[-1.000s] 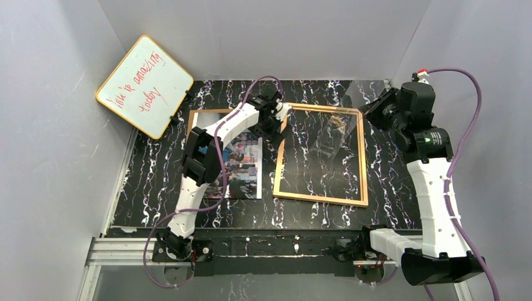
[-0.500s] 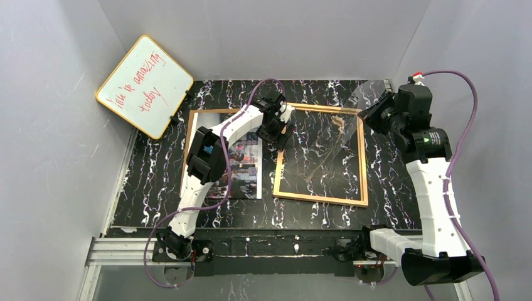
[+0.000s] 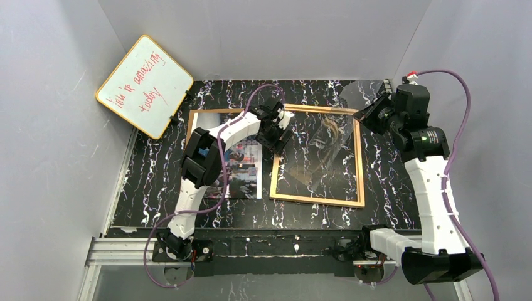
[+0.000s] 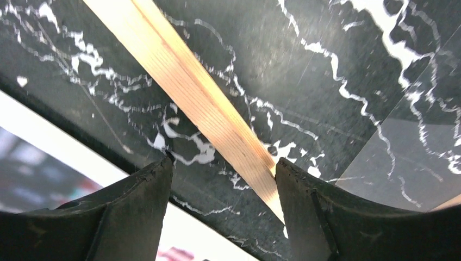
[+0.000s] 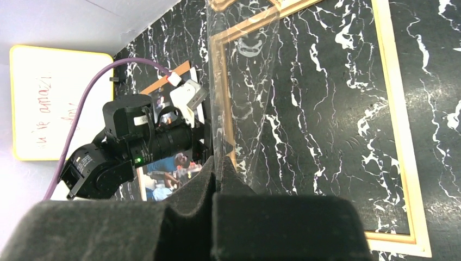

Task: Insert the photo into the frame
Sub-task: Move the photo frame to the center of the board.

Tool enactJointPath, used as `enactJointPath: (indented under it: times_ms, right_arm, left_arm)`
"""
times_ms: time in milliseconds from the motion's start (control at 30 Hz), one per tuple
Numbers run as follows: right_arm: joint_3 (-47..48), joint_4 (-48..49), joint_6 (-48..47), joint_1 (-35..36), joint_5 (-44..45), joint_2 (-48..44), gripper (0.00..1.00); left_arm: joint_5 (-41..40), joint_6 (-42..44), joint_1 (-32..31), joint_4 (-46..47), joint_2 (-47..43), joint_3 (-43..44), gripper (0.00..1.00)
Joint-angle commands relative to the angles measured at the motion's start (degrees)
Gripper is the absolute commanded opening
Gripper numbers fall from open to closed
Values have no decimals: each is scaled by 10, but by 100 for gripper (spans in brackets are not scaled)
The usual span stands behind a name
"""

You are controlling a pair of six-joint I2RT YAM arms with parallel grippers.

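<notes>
Straddling the left rail of the light-wood frame [image 3: 313,199], left gripper [image 4: 223,163] has its fingers [image 4: 136,212] spread, one on either side, not clamped. Right gripper [image 5: 216,163], upper right of top view: fingers pressed together on edge of clear pane [image 5: 244,81], which tilts up off the frame. Photo [image 3: 246,172] lies face up, centre-left, just left of frame, on brown backing board [image 3: 213,111]

Legend: you have one frame [image 3: 317,200], one photo [image 3: 244,172], one backing board [image 3: 210,112], one clear pane [image 3: 332,135], one whiteboard [image 3: 144,84], and two arms (left arm [image 3: 233,128], right arm [image 3: 433,188]).
</notes>
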Motion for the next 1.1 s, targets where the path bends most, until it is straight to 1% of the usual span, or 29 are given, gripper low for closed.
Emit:
enactJointPath:
  times_ms: [0, 233, 500, 567, 600, 767, 933, 1067]
  right_arm:
    - [-9, 45, -6, 0, -38, 1, 1]
    - [-6, 49, -21, 0, -71, 14, 1]
    - [25, 40, -38, 0, -122, 36, 1]
    - [39, 37, -43, 0, -137, 46, 1]
    - [46, 36, -44, 0, -144, 51, 1]
    - [87, 32, -53, 0, -193, 81, 1]
    - [143, 20, -54, 0, -258, 120, 1]
    - [165, 43, -32, 0, -315, 141, 1]
  left_arm:
    - [-58, 35, 1, -33, -43, -72, 67]
    - [-77, 49, 5, -9, -95, -150, 68]
    - [-89, 55, 26, -5, -113, -162, 70]
    - [-84, 51, 32, -6, -118, -161, 74]
    - [-76, 49, 32, -7, -122, -156, 76]
    - [-22, 35, 34, -30, -154, -99, 98]
    - [48, 38, 53, -79, -195, -10, 98]
    - [63, 25, 99, -94, -214, 40, 98]
